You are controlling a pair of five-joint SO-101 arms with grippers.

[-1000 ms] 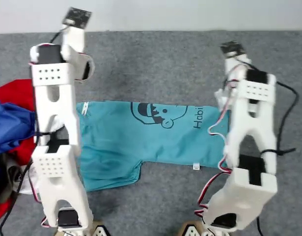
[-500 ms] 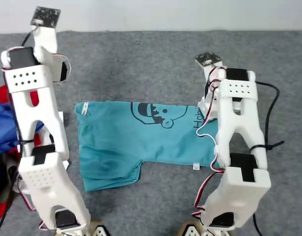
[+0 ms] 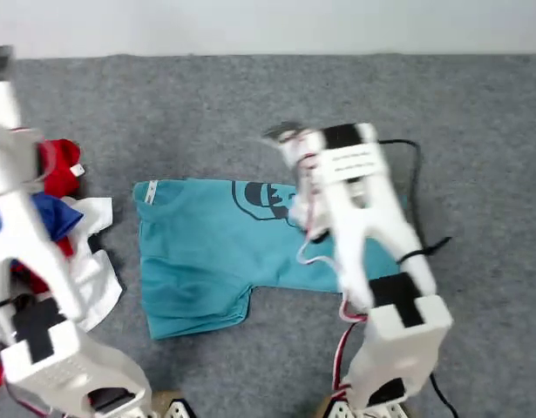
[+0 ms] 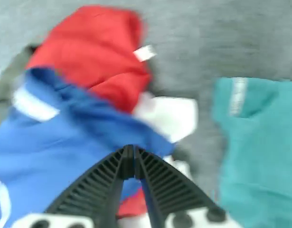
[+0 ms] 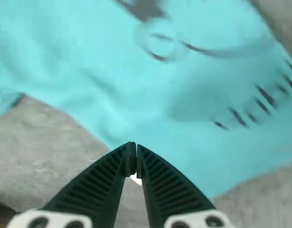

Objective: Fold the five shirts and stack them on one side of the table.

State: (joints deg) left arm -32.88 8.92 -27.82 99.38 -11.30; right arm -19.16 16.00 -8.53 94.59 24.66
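A teal shirt [image 3: 206,252] with a dark print lies flat in the middle of the grey table. A loose pile of a red shirt [image 4: 98,47], a blue shirt [image 4: 55,142] and a white shirt [image 4: 169,111] sits at the table's left side. My left gripper [image 4: 130,152] is shut and holds nothing, hanging above the blue shirt, with the teal shirt's collar edge [image 4: 238,95] beside it. The right gripper [image 5: 132,148] is also shut and holds nothing, just above the teal shirt [image 5: 136,80] near its hem. The right arm [image 3: 363,218] covers the teal shirt's right part.
Grey carpet-like table surface [image 3: 477,131] stretches behind and to the right of the teal shirt. The left arm [image 3: 19,235] stands over the pile at the left edge. A light wall runs along the far edge of the table.
Both arms have swung to the left: the left arm from beside the teal shirt to over the pile, the right arm from the shirt's right edge to its middle. The teal shirt has not moved.
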